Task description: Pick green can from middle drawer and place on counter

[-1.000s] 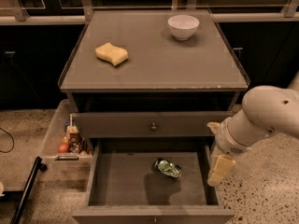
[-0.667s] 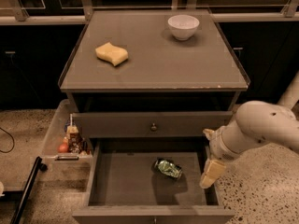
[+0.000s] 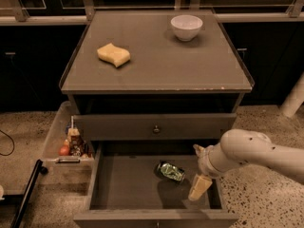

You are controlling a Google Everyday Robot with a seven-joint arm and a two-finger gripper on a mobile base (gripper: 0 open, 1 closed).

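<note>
The robot's arm point(image 3: 259, 151) is a thick, smooth off-white tube with a rounded, bulbous joint marked by a few small dark specks, narrowing to a pale wrist and a cream-tan, wedge-shaped gripper point(image 3: 199, 186) over the right side of the middle drawer point(image 3: 128, 189).

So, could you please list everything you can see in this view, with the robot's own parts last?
green can: one, shiny green, lying on the middle drawer's floor, right of centre.
middle drawer: one, grey-brown, pulled open at the bottom of the cabinet.
counter: one, grey-brown, the cabinet's top.
sponge: one, yellow, on the counter's left part.
bowl: one, white, at the counter's back right.
upper drawer front: one, grey with a small round knob, above the open drawer.
bin: one, clear, on the floor left of the cabinet, holding small items.
arm: one, white, reaching in from the right.
gripper: one, pale, over the drawer's right side, beside the can.
</note>
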